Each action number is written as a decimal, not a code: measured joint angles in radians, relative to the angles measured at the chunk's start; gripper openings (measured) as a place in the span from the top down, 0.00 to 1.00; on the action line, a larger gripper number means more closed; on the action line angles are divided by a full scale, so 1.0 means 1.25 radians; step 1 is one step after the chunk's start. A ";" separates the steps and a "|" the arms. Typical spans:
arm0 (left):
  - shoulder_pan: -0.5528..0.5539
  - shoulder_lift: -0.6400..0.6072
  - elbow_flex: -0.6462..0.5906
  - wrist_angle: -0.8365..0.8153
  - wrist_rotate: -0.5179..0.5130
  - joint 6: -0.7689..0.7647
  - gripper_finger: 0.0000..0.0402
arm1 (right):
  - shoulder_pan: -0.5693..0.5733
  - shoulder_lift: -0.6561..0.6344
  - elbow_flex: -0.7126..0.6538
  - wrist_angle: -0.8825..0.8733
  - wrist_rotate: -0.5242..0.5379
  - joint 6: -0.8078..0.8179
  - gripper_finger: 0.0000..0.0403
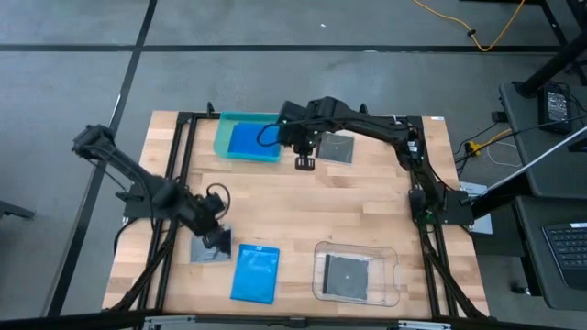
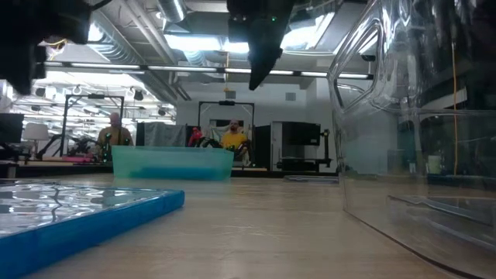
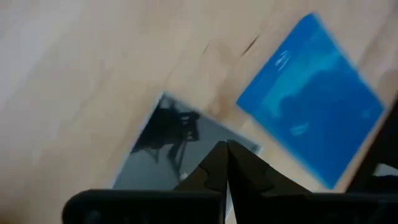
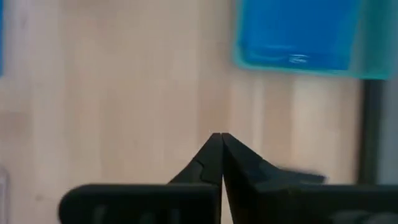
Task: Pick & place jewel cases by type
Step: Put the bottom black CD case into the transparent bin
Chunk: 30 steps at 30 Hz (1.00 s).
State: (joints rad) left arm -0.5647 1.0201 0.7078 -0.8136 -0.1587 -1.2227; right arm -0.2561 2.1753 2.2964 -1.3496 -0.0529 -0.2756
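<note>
A blue jewel case [image 1: 248, 140] lies in the teal tray [image 1: 223, 128] at the far side. A grey square case [image 1: 336, 148] rests flat on the wood to the tray's right. My right gripper [image 1: 304, 163] hangs shut and empty above the table between the two, also in its wrist view [image 4: 221, 138] and the low view [image 2: 260, 66]. Near the left front, my left gripper [image 1: 220, 240] is shut, slanting down over a second grey case [image 3: 163, 146]. A blue case [image 1: 255, 272] lies beside that one. A third grey case [image 1: 347, 273] sits inside the clear tray [image 1: 393, 275].
Black frame rails [image 1: 172, 183] run along the table's left and right sides. In the low view the clear tray's wall [image 2: 411, 139] fills the right and the near blue case [image 2: 85, 213] the lower left. People sit far behind the table. Bare wood lies at the table's middle.
</note>
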 joint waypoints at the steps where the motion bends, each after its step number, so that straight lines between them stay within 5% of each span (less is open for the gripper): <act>1: -0.018 0.019 0.000 0.000 -0.006 -0.025 1.00 | -0.001 0.000 -0.009 0.004 -0.010 -0.007 0.97; 13: -0.135 0.219 0.000 0.008 0.056 -0.183 1.00 | -0.001 0.000 -0.128 0.036 -0.039 -0.053 0.97; 30: -0.027 0.369 0.004 0.007 0.031 0.016 1.00 | 0.004 -0.042 -0.129 0.025 -0.071 -0.033 0.99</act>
State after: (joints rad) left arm -0.5982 1.4812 0.7126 -0.8043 -0.1198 -1.2029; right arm -0.2508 2.1224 2.1349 -1.3183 -0.1414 -0.3174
